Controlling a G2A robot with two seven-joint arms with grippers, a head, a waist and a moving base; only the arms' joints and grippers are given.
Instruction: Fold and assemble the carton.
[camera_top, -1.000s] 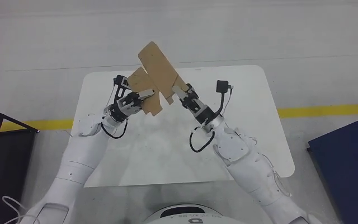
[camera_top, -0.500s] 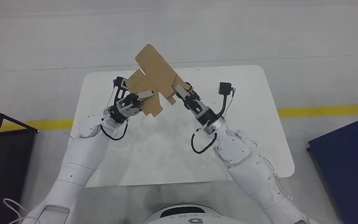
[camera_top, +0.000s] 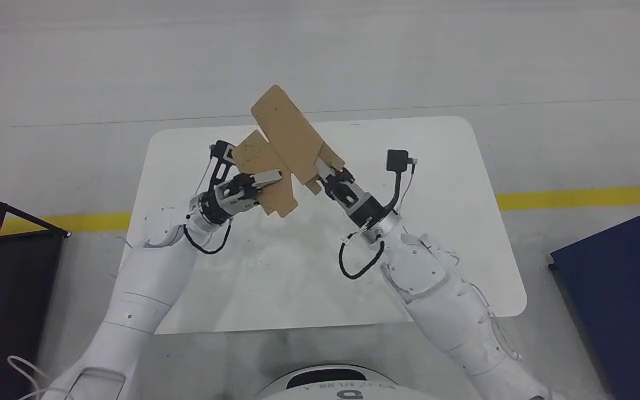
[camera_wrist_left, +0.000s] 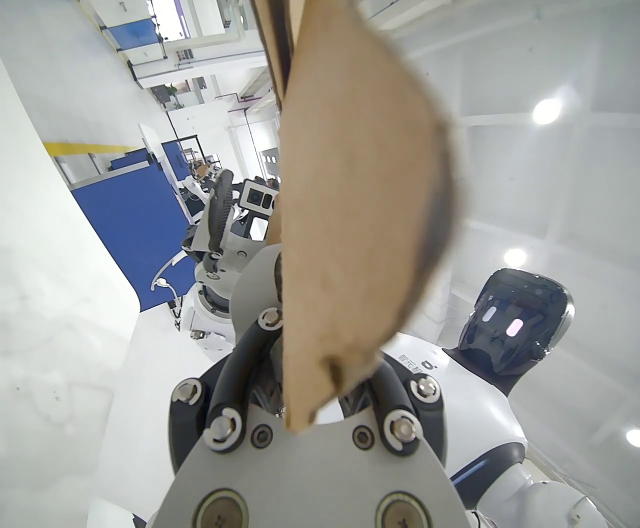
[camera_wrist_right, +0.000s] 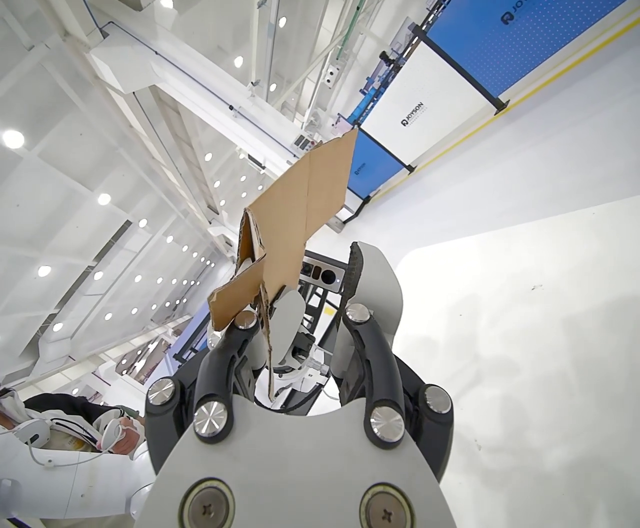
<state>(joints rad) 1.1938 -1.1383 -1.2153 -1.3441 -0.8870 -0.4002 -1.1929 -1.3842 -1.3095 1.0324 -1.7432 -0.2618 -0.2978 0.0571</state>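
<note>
A flat brown carton (camera_top: 285, 130) with its flaps spread is held up in the air over the far half of the white table (camera_top: 440, 240). My left gripper (camera_top: 266, 181) is shut on a lower flap of the carton (camera_wrist_left: 360, 200), which runs down between its fingers. My right gripper (camera_top: 328, 178) is at the carton's opposite lower edge. In the right wrist view the right gripper (camera_wrist_right: 305, 295) is open; the carton's (camera_wrist_right: 300, 210) thin edge lies against one finger, and the other finger (camera_wrist_right: 372, 285) stands well apart from it.
The table surface under and in front of the carton is bare. A yellow floor line (camera_top: 570, 197) runs past the table's right side. A blue panel (camera_top: 605, 280) stands at the right, and a dark object (camera_top: 20, 260) at the left edge.
Both grippers have shifted slightly toward the robot, the left one also to the right. The carton has moved with them and tilted a little.
</note>
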